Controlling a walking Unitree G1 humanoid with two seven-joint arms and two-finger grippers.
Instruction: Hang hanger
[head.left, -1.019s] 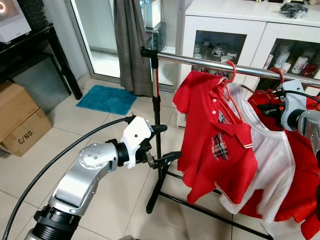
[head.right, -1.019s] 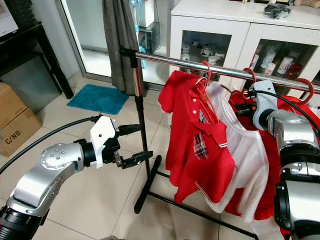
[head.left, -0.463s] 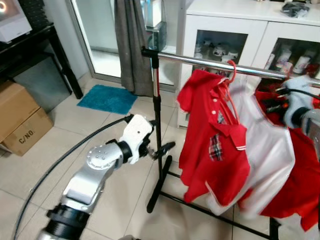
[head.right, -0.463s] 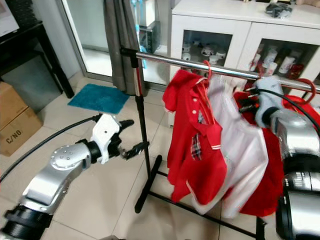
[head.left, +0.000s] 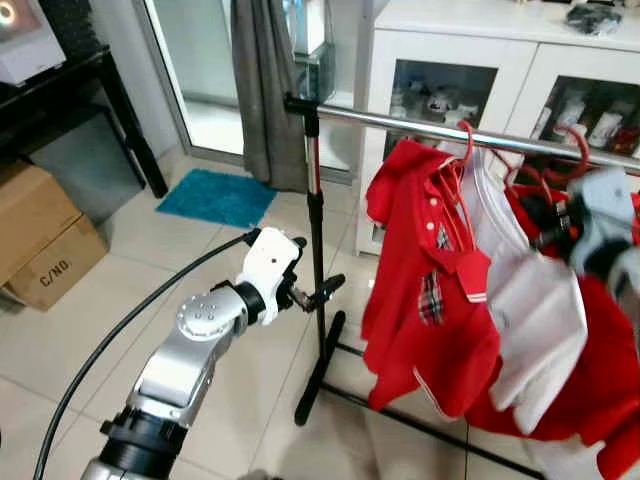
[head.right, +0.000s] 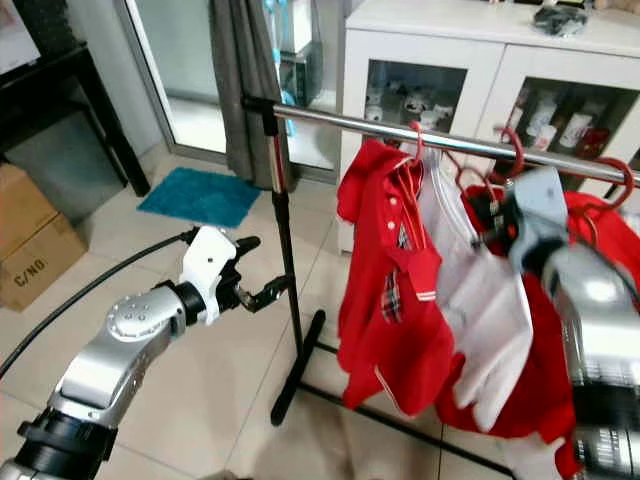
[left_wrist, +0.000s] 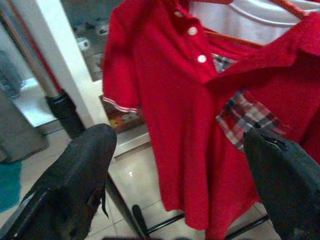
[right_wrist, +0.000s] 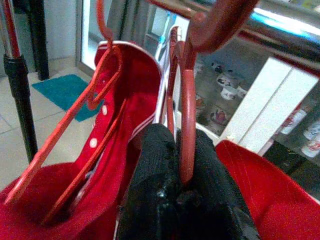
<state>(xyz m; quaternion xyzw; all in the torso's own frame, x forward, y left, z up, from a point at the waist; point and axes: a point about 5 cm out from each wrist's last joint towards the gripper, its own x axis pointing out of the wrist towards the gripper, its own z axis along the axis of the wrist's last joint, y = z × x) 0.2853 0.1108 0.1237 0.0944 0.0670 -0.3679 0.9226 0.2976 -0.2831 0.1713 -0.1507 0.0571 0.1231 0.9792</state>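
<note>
A chrome rail (head.left: 400, 122) on a black stand (head.left: 316, 300) carries several garments, and the red hanger (right_wrist: 186, 125) sits with its hook over that rail, its neck pinched between the two black fingers (right_wrist: 155, 170) of the right gripper (right_wrist: 182, 165), which is clamped on it. In the head views that right gripper (head.right: 530, 215) is a pale blur among the clothes, so its fingers cannot be made out there, and the garment on the held hanger is hard to separate from its neighbours. Nearest the stand hangs a red polo shirt (head.left: 425, 290) with white buttons and a plaid patch, on its own red hanger; behind it is a white shirt (head.left: 530, 310), and further red cloth (head.left: 600, 400) runs off the frame edge, cut off. The left gripper (head.left: 312, 285) is held out in the air just beside the stand's upright, its fingers (left_wrist: 75, 185) spread wide apart with nothing between them, pointing at the polo shirt. Behind the rail stands a white cabinet (head.left: 480, 50) with glass doors; on its shelves are white cups, among other things. A grey curtain (head.left: 265, 90), a blue mat (head.left: 215, 197) and a cardboard box (head.left: 40, 245) lie towards the robot's left on the tiled floor.
</note>
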